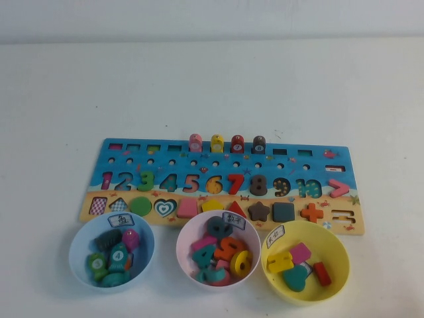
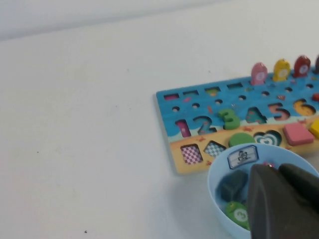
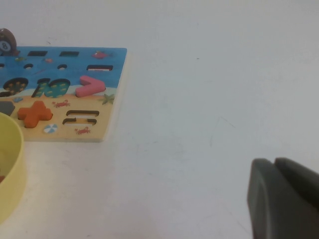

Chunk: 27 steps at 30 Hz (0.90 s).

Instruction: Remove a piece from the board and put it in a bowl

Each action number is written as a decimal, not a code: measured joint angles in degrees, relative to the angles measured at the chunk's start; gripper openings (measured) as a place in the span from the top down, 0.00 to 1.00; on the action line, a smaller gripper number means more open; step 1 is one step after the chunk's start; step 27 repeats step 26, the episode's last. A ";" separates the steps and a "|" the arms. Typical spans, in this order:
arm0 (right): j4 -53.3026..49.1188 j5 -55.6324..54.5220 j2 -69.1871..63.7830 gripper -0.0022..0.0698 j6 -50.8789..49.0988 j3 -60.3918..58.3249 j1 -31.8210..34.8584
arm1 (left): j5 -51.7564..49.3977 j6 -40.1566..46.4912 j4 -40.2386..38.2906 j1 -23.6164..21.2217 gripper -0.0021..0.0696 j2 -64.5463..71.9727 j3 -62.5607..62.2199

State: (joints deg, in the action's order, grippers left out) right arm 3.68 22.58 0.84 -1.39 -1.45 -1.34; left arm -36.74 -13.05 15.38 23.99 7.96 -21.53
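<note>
The teal piece (image 1: 118,255) lies in the blue bowl (image 1: 78,265) near the worktop's front-left corner, so the task looks complete. The left end effector (image 2: 279,199), jaws together and empty, hangs short of the bowl. The right end effector (image 3: 281,199), also closed, is parked beyond the board (image 1: 338,156) by the right edge. Next comes retreat.

The board (image 1: 222,185) carries a row of coloured numbers, 1 to 10, closed by a pink ">" sign (image 1: 338,188). Its sandy strip bears an orange "+" (image 1: 311,212) and an empty "=" cut-out (image 1: 343,215). In the light blue bowl (image 1: 81,265), a teal peg (image 1: 118,255) shows 4 and a green peg (image 2: 238,215) shows 3. The brown peg (image 3: 6,44) standing on the board shows 8. Each bowl's rim has a white handwritten label, but none of them can be read.
</note>
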 joint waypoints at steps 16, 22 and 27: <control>0.00 0.00 0.00 0.99 0.00 0.00 0.00 | 22.27 2.69 -9.06 -16.72 0.98 -8.57 22.96; 0.00 0.00 0.00 0.99 0.00 0.00 0.00 | 16.44 4.97 -11.81 -17.09 0.98 -8.57 22.96; 0.00 0.00 0.00 0.99 0.00 0.00 0.00 | 15.83 5.08 -13.20 -17.09 0.98 -8.57 22.96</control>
